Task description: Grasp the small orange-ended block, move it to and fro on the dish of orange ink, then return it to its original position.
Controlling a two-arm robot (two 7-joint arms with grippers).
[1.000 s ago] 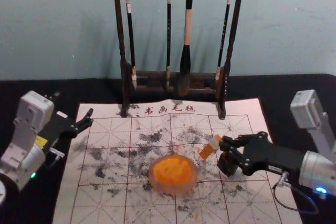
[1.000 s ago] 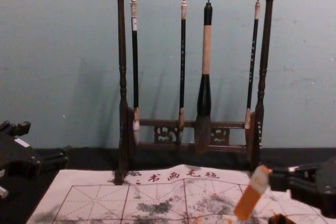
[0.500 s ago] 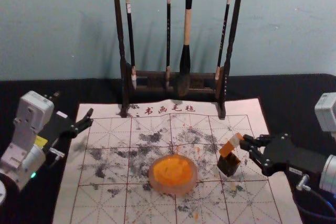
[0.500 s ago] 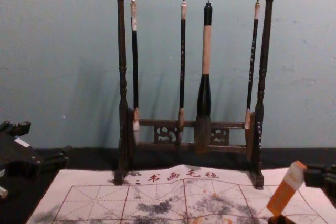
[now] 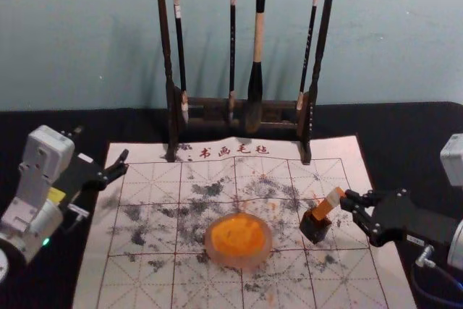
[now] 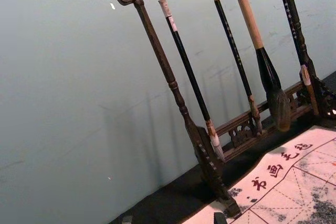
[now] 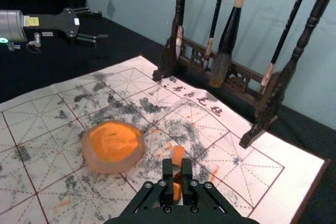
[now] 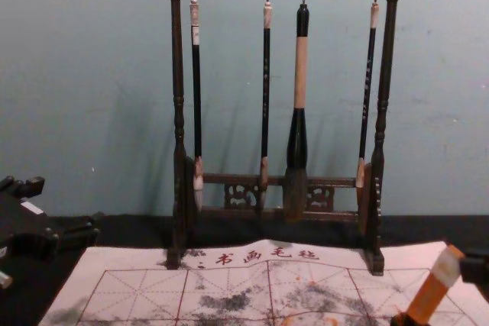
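Nearest, dish of orange ink (image 5: 235,261) on the gridded mat (image 5: 137,284). Right of it, just beside, small dark box (image 5: 315,229); small orange-ended block (image 5: 323,208) leans over it, tilted, lower end at its top, can't tell if inside. Right gripper (image 5: 346,200) narrow, pinching the block's upper end. Left gripper (image 5: 101,147) parked by the mat's left edge, wide. Farther back, brushes (image 5: 258,48) hanging off a wooden rack (image 5: 166,34).
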